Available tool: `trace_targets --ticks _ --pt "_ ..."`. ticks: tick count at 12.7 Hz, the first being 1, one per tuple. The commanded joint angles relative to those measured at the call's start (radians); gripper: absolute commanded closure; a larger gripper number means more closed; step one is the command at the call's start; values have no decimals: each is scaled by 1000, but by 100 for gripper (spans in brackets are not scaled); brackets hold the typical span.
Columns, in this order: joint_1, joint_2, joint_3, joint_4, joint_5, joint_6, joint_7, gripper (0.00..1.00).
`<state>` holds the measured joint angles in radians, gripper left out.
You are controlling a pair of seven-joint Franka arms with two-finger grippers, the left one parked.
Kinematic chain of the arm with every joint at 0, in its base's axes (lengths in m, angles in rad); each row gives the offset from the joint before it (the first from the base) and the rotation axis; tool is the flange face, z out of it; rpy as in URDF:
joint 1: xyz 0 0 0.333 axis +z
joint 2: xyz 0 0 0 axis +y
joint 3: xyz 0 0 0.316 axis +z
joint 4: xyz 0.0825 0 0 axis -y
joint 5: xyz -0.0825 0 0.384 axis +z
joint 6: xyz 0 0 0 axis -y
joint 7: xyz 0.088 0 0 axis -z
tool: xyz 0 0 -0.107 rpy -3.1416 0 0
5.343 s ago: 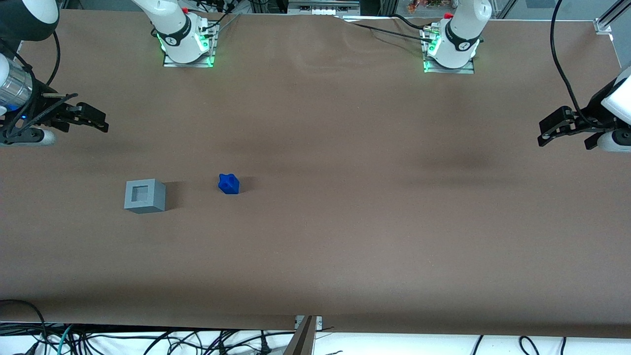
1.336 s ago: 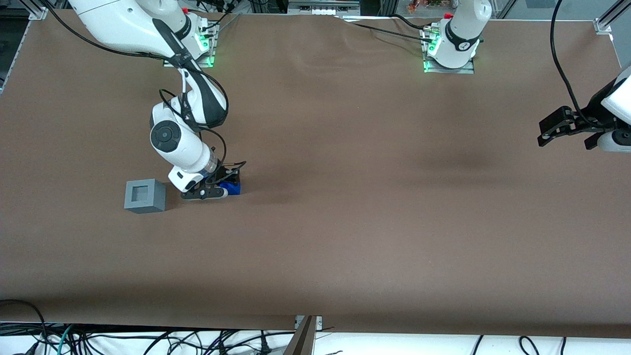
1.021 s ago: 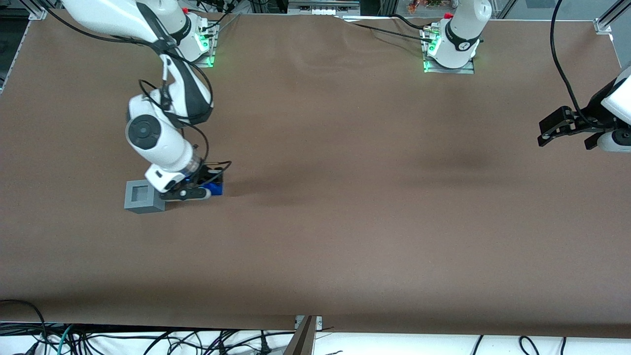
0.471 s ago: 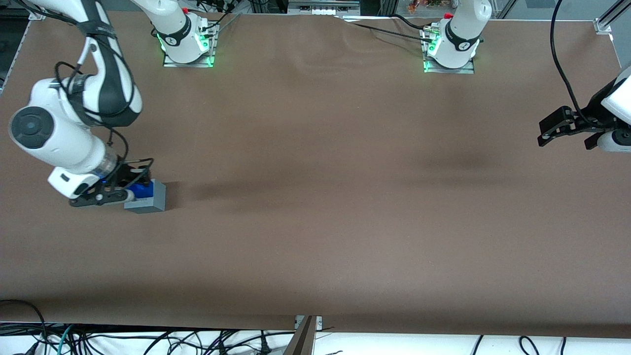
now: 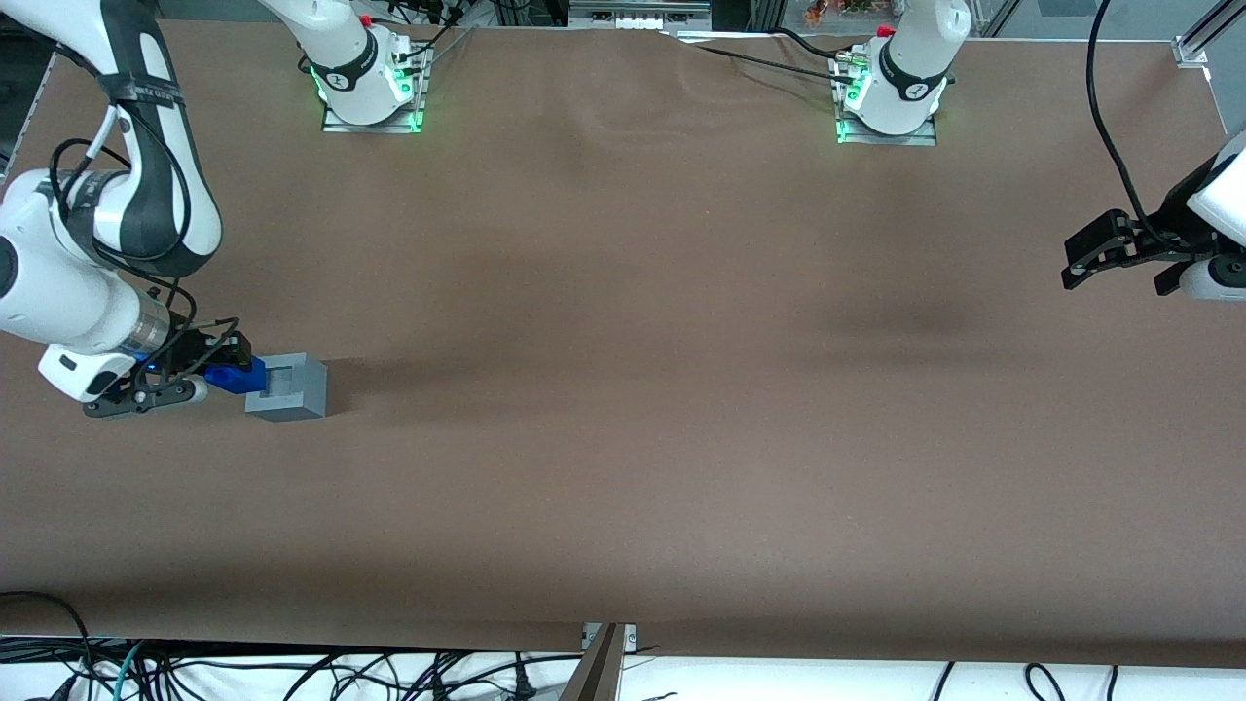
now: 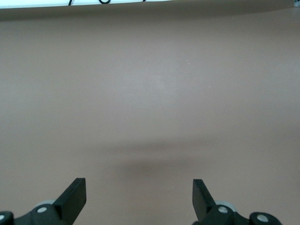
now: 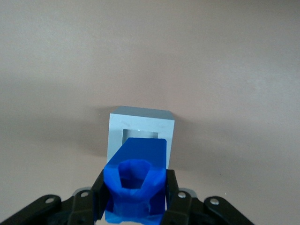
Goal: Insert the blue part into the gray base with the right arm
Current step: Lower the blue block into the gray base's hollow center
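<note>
The gray base [image 5: 287, 386] is a light-gray cube with a square recess in its top, standing on the brown table toward the working arm's end. My right arm's gripper [image 5: 226, 375] is shut on the blue part [image 5: 234, 376] and holds it in the air right beside the base, at its edge, well above the table. In the right wrist view the blue part [image 7: 137, 180] sits clamped between the two black fingers [image 7: 100, 193], partly covering the recess of the gray base [image 7: 140, 127].
The brown table surface [image 5: 681, 389] stretches toward the parked arm's end. Two arm mounts with green lights [image 5: 368, 92] stand at the table edge farthest from the front camera. Cables hang at the near edge.
The gripper, holding the blue part, has moved to the gray base, so the part now hangs at the base's edge.
</note>
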<state>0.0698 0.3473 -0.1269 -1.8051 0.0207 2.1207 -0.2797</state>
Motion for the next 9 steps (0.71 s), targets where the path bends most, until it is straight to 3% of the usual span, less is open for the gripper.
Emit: trace_targets --ticks 1,9 --pt "-2 30 1 -16 21 59 -32 88" --pt "-2 25 3 -62 33 47 -32 88"
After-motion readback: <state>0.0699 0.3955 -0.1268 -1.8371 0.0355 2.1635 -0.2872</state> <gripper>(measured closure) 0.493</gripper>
